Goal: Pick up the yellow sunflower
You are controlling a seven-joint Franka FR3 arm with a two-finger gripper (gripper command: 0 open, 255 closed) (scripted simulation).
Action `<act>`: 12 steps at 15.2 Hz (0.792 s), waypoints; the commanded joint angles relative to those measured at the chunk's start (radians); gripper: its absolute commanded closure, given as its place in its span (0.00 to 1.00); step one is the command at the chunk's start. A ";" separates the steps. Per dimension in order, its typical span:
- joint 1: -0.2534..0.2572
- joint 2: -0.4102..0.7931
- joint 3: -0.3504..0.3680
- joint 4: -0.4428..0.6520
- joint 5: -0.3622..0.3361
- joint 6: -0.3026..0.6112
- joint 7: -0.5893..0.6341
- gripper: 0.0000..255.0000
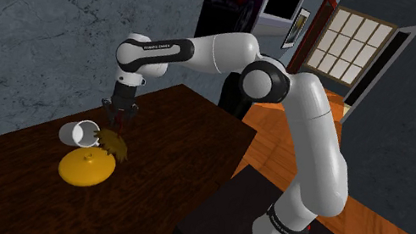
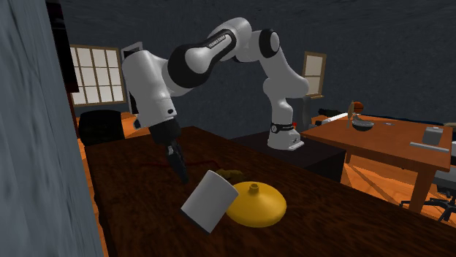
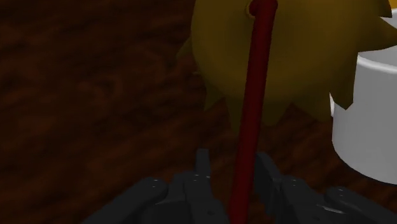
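In the shoulder view the gripper (image 1: 121, 115) hangs over the dark table (image 1: 186, 134), right above the sunflower (image 1: 115, 147). The flower is just beside the open mouth of a tipped white cup (image 1: 82, 132). A yellow lid (image 1: 87, 168) lies near the cup, towards the camera.

In the second exterior view the cup (image 2: 210, 201) hides most of the flower, whose brownish edge (image 2: 229, 175) peeks out behind it.

In the wrist view the fingers (image 3: 202, 175) stand a little apart on either side of the red stem (image 3: 253, 114). A gap shows on one side, so nothing is gripped yet. The flower head touches or overlaps the cup's rim.

The flower is probably light, with thin, easily bent petals. The stem looks like the best place to grip it, though it may swing once lifted.
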 commanded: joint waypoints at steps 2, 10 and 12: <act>0.000 0.000 0.000 0.000 0.000 0.001 0.000 1.00; -0.001 -0.012 0.000 0.006 -0.001 -0.017 0.005 1.00; -0.001 -0.024 0.000 0.013 -0.002 -0.035 0.011 1.00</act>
